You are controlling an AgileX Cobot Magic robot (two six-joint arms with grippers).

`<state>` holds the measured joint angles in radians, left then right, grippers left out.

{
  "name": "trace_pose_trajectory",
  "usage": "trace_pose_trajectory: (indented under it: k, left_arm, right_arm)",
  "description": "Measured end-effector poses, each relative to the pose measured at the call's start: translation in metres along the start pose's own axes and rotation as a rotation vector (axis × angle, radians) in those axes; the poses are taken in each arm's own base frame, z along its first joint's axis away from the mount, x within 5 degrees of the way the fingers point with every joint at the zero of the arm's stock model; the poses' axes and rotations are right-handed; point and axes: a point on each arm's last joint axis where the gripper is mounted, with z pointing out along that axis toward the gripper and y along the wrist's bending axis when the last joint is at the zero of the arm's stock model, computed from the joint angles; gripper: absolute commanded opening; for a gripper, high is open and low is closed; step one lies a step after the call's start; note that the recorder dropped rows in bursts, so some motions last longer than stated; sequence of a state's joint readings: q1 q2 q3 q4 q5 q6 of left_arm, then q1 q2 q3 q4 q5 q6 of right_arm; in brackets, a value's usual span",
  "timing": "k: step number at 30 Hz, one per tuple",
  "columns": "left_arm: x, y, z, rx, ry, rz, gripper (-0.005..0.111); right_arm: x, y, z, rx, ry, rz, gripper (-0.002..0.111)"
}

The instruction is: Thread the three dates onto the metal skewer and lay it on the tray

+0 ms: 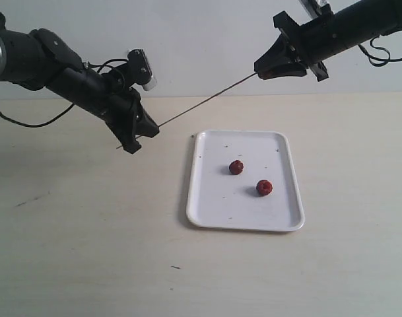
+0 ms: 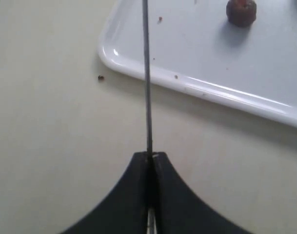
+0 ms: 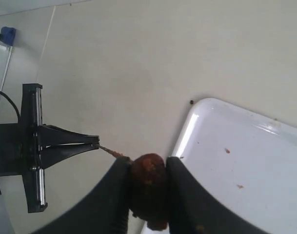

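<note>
My left gripper [image 1: 151, 129] is shut on the lower end of the thin metal skewer [image 1: 207, 100], which slants up and right through the air to my right gripper [image 1: 261, 70]. The skewer [image 2: 147, 83] runs straight out from the closed left gripper [image 2: 151, 155] over the tray's rim. My right gripper [image 3: 147, 168] is shut on one dark red-brown date [image 3: 149, 187], and the skewer's end [image 3: 111, 151] meets that date. Two other dates [image 1: 236, 167] [image 1: 264, 187] lie on the white tray [image 1: 207, 198]. One of them [image 2: 241, 11] shows in the left wrist view.
The tray [image 2: 207, 92] lies on a pale beige table [image 1: 82, 244]. Tiny dark crumbs dot the tray [image 3: 246, 161] and the table beside it. A white wall stands behind the table.
</note>
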<state>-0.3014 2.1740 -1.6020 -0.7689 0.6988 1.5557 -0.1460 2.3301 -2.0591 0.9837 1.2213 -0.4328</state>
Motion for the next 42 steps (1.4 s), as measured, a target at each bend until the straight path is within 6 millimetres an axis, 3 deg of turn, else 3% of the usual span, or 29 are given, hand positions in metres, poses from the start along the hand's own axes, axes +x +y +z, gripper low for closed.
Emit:
trace_pose_trajectory:
  k: [42]
  left_arm:
    - [-0.023, -0.009, 0.008, -0.013, -0.121, 0.023, 0.000]
  right_arm:
    - [-0.002, 0.011, 0.007, -0.038, -0.021, -0.015, 0.024]
